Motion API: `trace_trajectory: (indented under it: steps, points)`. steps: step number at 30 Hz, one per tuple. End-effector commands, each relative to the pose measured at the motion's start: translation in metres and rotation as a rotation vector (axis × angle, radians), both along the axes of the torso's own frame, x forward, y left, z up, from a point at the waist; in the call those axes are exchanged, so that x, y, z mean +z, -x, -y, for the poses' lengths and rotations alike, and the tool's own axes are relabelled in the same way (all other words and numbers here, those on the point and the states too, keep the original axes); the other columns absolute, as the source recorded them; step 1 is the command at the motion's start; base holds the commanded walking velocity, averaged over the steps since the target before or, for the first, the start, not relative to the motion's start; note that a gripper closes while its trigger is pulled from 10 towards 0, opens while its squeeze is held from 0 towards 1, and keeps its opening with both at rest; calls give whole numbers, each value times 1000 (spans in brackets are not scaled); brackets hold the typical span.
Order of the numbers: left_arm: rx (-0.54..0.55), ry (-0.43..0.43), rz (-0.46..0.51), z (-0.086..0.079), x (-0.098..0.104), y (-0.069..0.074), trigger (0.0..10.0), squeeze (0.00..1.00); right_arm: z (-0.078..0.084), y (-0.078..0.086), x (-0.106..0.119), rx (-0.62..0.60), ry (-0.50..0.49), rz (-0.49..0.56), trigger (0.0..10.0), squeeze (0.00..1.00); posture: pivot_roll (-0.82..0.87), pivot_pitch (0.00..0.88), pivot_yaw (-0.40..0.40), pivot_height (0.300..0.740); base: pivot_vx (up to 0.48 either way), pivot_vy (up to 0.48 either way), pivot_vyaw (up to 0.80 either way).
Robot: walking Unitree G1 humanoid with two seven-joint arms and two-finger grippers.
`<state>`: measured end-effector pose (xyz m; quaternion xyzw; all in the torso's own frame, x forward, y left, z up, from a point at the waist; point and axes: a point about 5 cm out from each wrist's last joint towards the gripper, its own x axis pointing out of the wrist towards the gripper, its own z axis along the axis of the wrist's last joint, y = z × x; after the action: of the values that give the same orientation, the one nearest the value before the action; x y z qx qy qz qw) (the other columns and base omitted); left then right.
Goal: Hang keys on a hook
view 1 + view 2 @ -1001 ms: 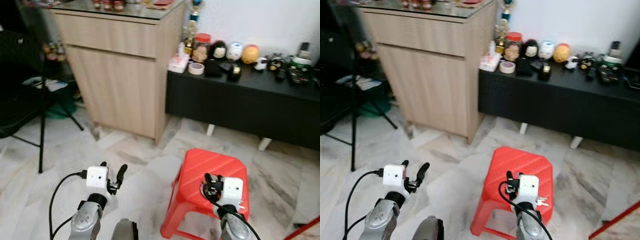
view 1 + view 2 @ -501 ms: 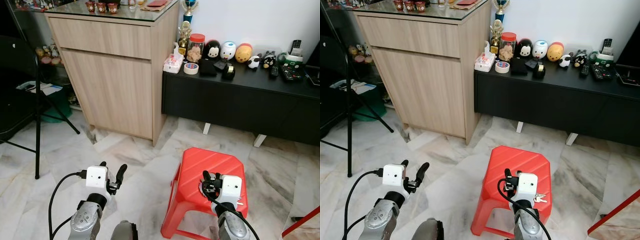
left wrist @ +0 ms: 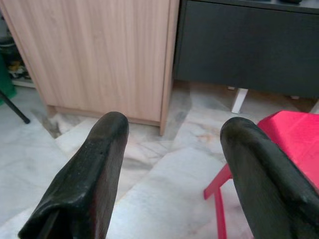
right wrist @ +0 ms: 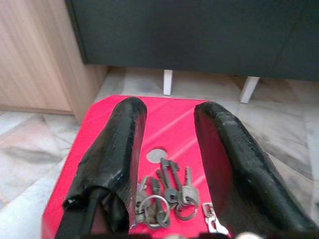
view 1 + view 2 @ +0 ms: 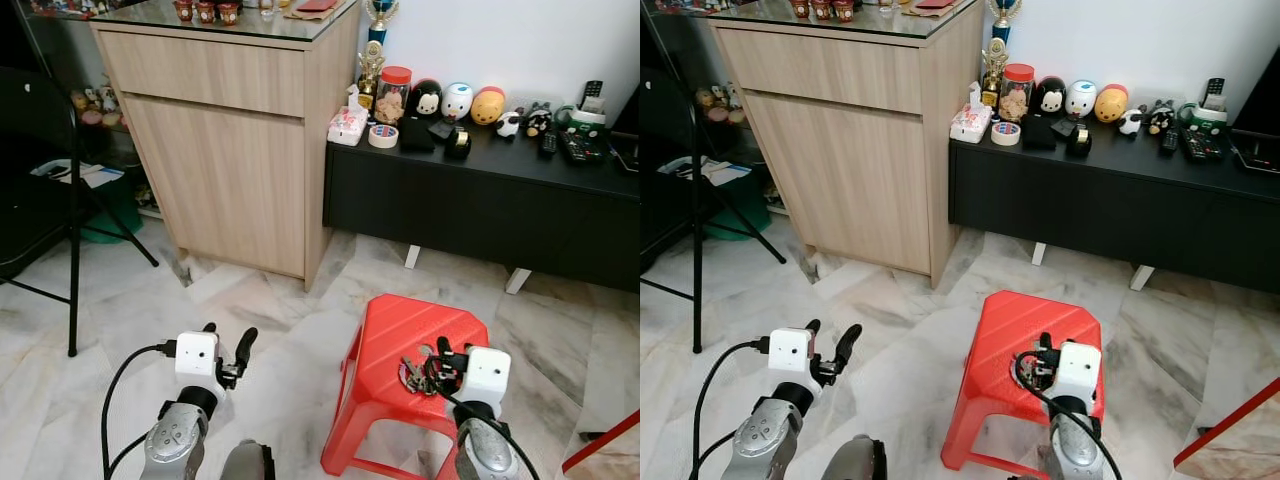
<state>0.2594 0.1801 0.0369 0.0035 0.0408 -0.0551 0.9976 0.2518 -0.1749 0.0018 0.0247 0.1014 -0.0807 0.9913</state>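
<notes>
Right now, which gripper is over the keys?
The right gripper: its open fingers straddle the keys lying on the red stool. The left gripper is open over bare marble floor, off the stool.

The right claw (image 4: 167,149) has shifted rightward, now straddling the keys (image 4: 167,196).

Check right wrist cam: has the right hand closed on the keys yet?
No, the right hand is open, and the keys lie loose on the red stool between its fingers.
</notes>
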Motion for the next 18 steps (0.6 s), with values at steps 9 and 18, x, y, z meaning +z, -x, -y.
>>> trace_trajectory:
  steps: [9, 18]
  points:
    - [5, 20, -5, 2, -1, -1, 10000, 0, -11, -4, 9, 64, 13, 58, 10000, 0, -22, 18, -62, 648, 0, 0, 0]
    - [5, 13, -2, -1, 1, -1, 10000, 0, -18, -5, 9, 72, -33, 62, 10000, 0, -12, 16, -56, 648, 0, 0, 444]
